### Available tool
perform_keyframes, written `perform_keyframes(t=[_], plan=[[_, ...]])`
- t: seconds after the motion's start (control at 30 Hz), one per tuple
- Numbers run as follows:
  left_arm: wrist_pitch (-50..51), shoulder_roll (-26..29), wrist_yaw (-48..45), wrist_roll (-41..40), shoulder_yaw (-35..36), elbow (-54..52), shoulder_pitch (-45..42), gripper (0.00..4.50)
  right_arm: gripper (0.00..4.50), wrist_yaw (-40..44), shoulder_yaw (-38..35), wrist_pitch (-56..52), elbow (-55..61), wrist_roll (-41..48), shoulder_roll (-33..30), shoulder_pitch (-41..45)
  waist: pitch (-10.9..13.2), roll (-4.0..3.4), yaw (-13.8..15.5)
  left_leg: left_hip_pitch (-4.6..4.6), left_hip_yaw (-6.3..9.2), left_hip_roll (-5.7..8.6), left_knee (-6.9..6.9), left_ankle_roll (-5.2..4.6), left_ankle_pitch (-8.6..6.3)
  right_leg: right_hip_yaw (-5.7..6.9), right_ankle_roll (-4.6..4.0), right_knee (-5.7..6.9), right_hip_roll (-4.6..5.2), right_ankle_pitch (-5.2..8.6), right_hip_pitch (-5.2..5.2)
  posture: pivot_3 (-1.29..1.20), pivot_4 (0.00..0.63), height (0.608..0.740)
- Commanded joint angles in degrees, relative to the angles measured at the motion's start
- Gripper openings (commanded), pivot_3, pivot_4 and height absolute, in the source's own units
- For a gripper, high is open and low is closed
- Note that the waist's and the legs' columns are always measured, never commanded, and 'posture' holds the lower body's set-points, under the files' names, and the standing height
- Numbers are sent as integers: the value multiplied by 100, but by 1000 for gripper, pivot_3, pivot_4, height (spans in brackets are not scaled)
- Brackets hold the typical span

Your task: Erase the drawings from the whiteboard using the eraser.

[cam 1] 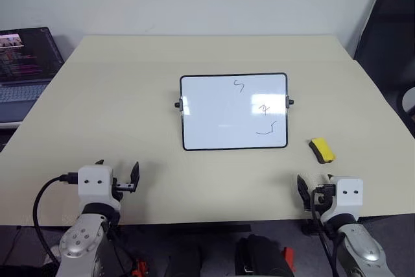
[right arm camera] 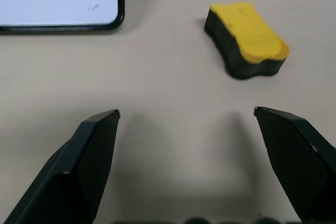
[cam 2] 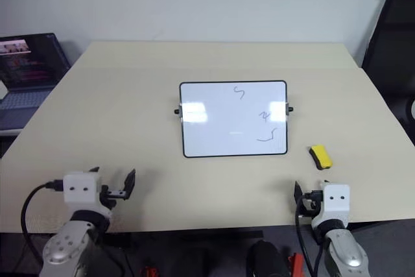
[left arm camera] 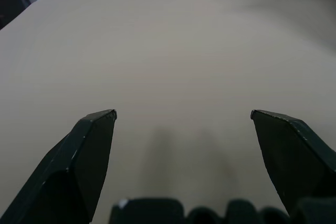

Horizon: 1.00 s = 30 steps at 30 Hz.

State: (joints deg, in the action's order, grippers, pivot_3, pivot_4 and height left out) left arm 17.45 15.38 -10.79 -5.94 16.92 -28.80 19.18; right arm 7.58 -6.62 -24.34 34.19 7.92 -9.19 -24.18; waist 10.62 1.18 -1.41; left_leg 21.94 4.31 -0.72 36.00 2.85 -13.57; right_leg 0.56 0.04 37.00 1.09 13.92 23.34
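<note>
The whiteboard (cam 1: 234, 111) stands propped at a tilt near the middle of the beige table (cam 1: 130, 108), its long axis running left to right, with a small black knob at each short side. Three drawings (cam 1: 262, 109) sit on the right half of the whiteboard: one squiggle near the far edge, one by the right edge, one near the near right corner.

The eraser (cam 1: 321, 150) rests on the table just off the whiteboard's near right corner, apart from the frame, yellow face up and black underside down. Its long axis runs roughly away from the robot, the far end angled slightly toward the whiteboard.

The right gripper (right arm camera: 186, 114) hovers over the near table edge, on the robot's side of the whiteboard's right end, with the eraser ahead of it and a little to its right; its two black fingers (right arm camera: 89, 150) are spread wide with nothing between them. The left gripper (left arm camera: 184, 113) hangs over bare table on the robot's side of the whiteboard and off its left end, fingers likewise spread apart and empty.

A laptop (cam 1: 23, 63) stands open well to the left of the whiteboard, beyond the table's edge.
</note>
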Motion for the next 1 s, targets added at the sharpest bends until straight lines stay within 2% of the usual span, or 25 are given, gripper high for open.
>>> perform_keyframes(t=[0.03,0.37,0.7,1.0], plan=[[-15,-14,53,12,-23,-410,-43,4500,4471,44,-32,14,171,31,-63,87,0,0,1,-1,0,0,1,0,0,0,0,0,0,0,0,0,150,740],[13,108,-27,-19,-47,-384,-380,4500,4471,23,-7,154,-257,1,-34,576,-2,3,-6,-1,-3,2,1,0,0,0,0,-1,-1,0,-1,0,150,740],[-284,2,3,48,-444,336,-1113,4500,4471,-51,-260,340,-517,-62,-133,792,-3,4,3,-2,-4,11,6,4,-4,2,4,4,-6,4,-1,0,150,740],[-283,-32,-93,-7,-614,192,-1006,4500,4471,-57,-381,434,-631,-62,-126,722,-3,5,-3,-3,-4,13,-4,6,-5,2,31,4,-10,-13,-1,0,150,740]])
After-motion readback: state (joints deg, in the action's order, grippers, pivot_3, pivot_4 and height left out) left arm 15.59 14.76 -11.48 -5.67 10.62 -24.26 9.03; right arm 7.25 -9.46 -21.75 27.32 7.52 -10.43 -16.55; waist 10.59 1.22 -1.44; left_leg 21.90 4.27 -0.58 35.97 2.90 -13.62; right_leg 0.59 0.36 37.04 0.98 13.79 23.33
